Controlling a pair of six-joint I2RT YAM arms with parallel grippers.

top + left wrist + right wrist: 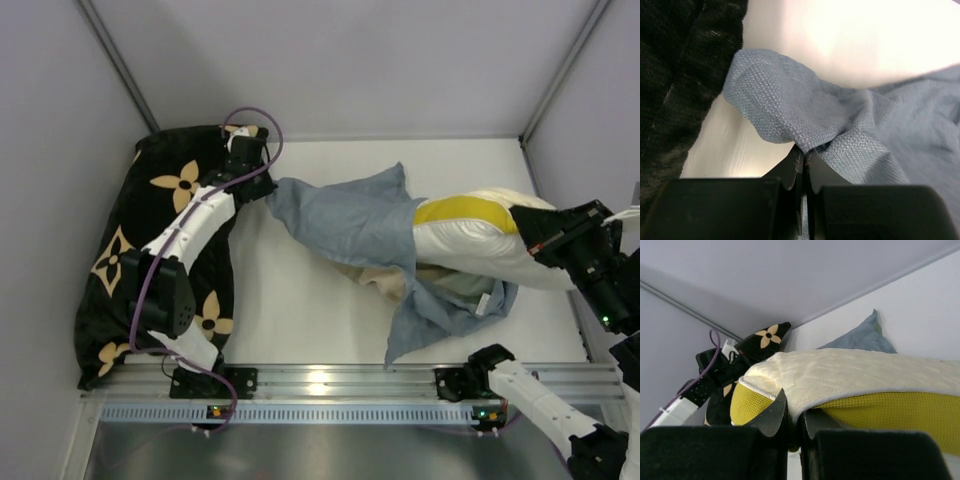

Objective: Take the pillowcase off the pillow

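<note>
No text, label, brand name or number can be read in any of the 3 views. The only sign-like marks are printed motifs on the black soft fabric cushion (130, 215) at the left of the table: tan 4-petal flowers and a tan 4-point star set in a diamond outline, with no letters among them. The right wrist view shows 1 of those flowers on the cushion's raised corner, again without any writing.

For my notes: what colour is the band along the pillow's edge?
Yellow band, clearest in the right wrist view.
</note>
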